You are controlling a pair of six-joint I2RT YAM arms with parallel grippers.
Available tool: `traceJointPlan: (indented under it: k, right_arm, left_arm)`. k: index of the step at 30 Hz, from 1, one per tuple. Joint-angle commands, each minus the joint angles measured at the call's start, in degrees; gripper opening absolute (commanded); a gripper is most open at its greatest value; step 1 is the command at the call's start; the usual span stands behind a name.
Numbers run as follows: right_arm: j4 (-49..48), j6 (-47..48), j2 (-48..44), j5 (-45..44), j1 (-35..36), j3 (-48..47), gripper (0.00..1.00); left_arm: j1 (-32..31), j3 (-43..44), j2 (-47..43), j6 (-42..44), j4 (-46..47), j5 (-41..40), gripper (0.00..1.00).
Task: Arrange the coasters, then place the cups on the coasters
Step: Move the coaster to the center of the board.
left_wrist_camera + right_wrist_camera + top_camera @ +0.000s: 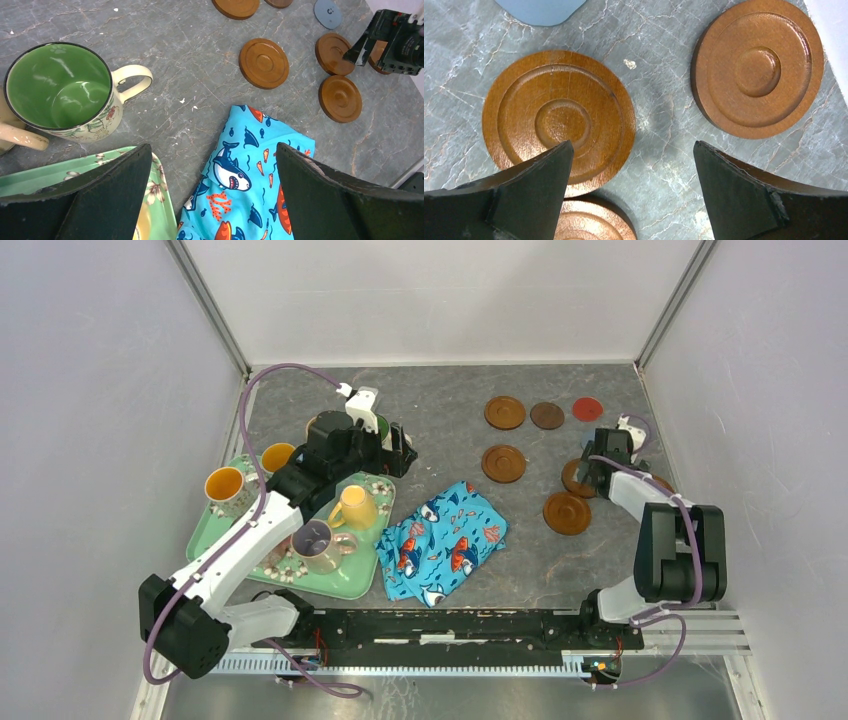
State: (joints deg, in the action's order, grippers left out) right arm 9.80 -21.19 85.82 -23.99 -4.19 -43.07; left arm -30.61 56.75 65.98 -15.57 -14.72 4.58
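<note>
Left gripper [404,452] in the upper left part of the top view, jaws spread wide, holding nothing, hanging above the grey marbled table [440,400] just past the far corner of the green flowery tray [350,575]. In the left wrist view, at the left: a cream mug with a green inside [60,90], upright on the table just beyond the tray's edge, handle pointing right, close beside a beige mug [17,137] at the frame's left edge. On the tray in the top view: a mug with a deep yellow inside [225,485], an orange-lined cup [277,455], a yellow mug [355,508] and a lilac-lined mug [317,543], all upright but the yellow mug, which is upside down. Blue fish-print cloth [450,540] crumpled in the lower middle, touching the tray's right side. Right gripper [588,475] at the right of the top view, jaws also spread wide, nothing between them, low over a bunch of round brown wooden coasters. In the right wrist view: a ringed brown coaster [559,115] partly under the finger at the lower left, a smoother brown coaster [756,67] at the upper right, apart from it, a third brown coaster [591,225] peeking in at the bottom edge, and a blue-grey disc [541,7] at the top edge. Higher in the top view: a row of a light brown disc [504,412], a dark brown disc [546,416] and a red disc [587,408]. Cups all at the left, coasters all at the right, well apart.
</note>
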Motion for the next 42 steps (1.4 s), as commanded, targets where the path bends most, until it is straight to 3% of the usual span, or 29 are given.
traceJointPlan:
  k: [1, 11, 23, 42]
  right_arm:
    - [-2.69, 1.26, 2.47, -1.01, -0.48, -3.03, 0.98]
    - [-1.54, 3.33, 7.06, 2.85, 0.43, -5.57, 0.98]
    - [1.65, 2.86, 14.7, 4.39, 7.74, -14.08, 0.98]
    - [3.75, 3.49, 17.05, 3.23, 7.59, -18.96, 0.98]
  left_arm:
    - [0.11, -0.06, -0.46, 0.35, 2.68, 0.0, 1.0]
    - [0.29, -0.06, -0.54, 0.15, 2.74, 0.59, 1.0]
    - [0.28, -0.33, -0.47, 0.28, 2.76, 0.56, 1.0]
    - [0.29, -0.41, -0.19, 0.35, 2.53, 0.6, 1.0]
